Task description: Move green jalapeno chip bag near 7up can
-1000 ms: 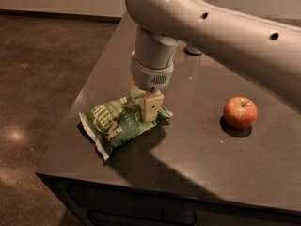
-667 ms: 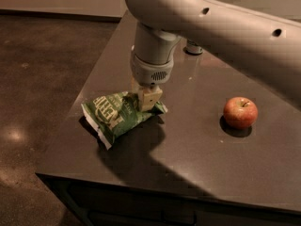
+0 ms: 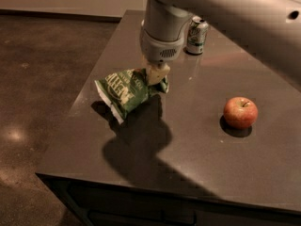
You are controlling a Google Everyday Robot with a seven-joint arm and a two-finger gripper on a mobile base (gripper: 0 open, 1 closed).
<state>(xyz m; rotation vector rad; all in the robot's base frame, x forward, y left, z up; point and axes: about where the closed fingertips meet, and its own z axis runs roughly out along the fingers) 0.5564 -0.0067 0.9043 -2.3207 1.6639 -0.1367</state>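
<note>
Your gripper (image 3: 157, 74), clamped on one end of the chip bag (image 3: 123, 92), had raised it clear of the table (image 3: 197, 140) and carried it closer to the can (image 3: 197, 34). The bag hung in front and to the left of the can, not yet beside it.

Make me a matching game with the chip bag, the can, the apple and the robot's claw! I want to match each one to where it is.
Things:
1. crinkly green chip bag
2. silver-and-green drink can
3. round red apple
4. claw

Places:
A. standing upright toward the back of the dark grey table
B. alone on the right side of the table
C. shut on one end of the bag
D. hanging tilted above its own shadow

Pairs: 1-D, 2-A, 3-B, 4-C
</note>
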